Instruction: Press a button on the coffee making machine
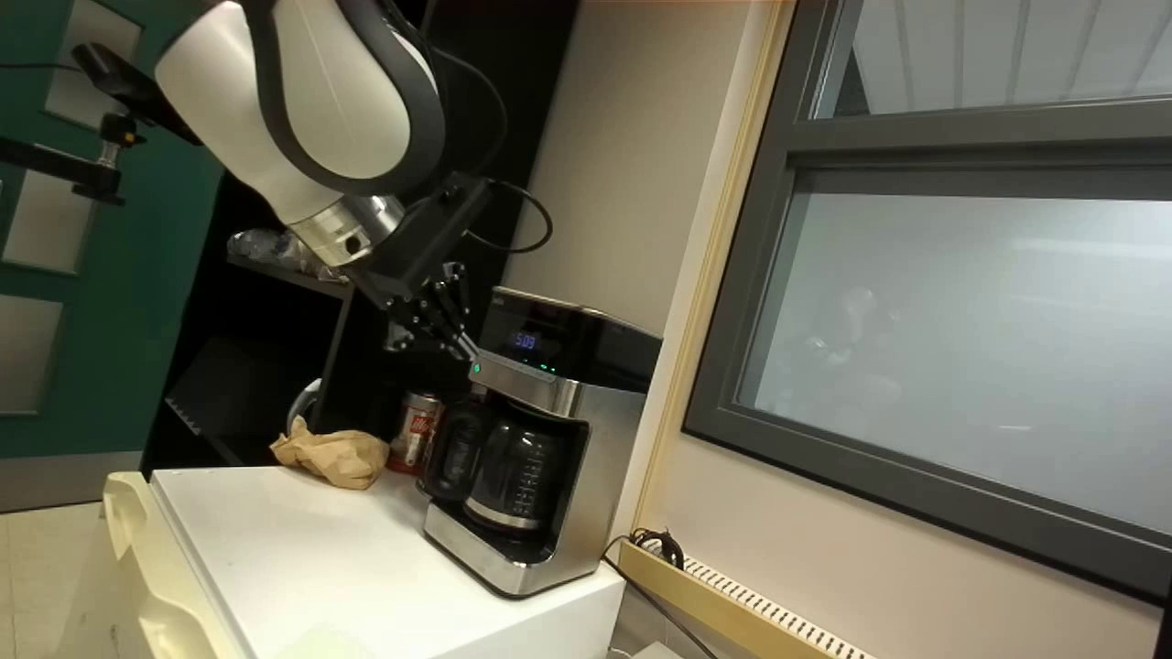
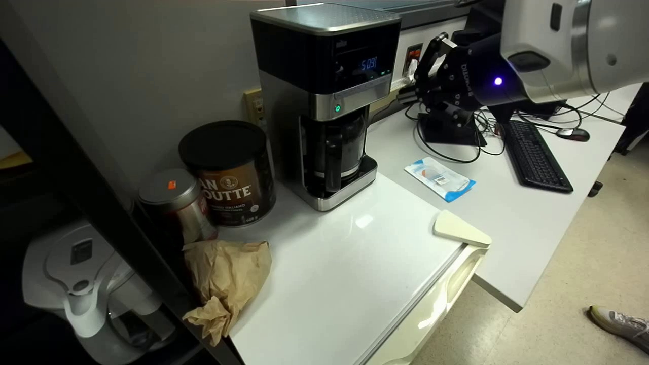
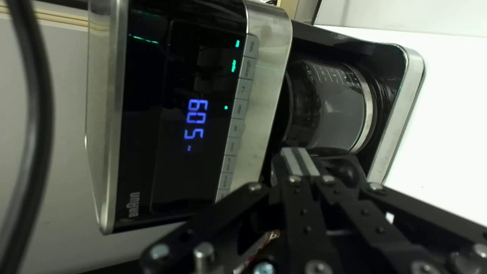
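Currently the gripper (image 3: 299, 161) is pressed together, nothing between its tips; tips short of the coffee maker (image 2: 322, 106), a gap showing in an exterior view. Black cable (image 3: 36, 114) loops across the wrist view; might snag on the machine if the arm (image 1: 343, 101) swings in carelessly.

Coffee maker upright on the white cabinet top (image 2: 345, 263), close to the wall (image 2: 152, 76), blue clock display (image 3: 196, 120) lit. Likely faults: the row of keys (image 3: 236, 127) is narrow and tightly set, so a blunt double tip could catch two, or the wrong one; the task names none. In the wrist view the tips sit off the row, toward the carafe (image 3: 331, 106) and its handle (image 2: 333, 157); a straight push from there may meet handle or plain steel. Press too hard and the machine could skid back, since the cabinet top looks glossy.

Surface: dark coffee tin (image 2: 228, 172) just beside the machine, then a reddish can (image 2: 177, 203), then a crumpled paper bag (image 2: 233, 279). Probably out of the way for a frontal press.

Farther: adjoining desk (image 2: 517, 238) with a blue-white packet (image 2: 440, 178), keyboard (image 2: 537, 157), mouse (image 2: 573, 134). A shoe (image 2: 621, 324) on the pale floor (image 2: 557, 294); its wearer is out of frame. Grey-framed window (image 1: 961, 366) in the wall; green panelling (image 1: 119, 302) across the room.
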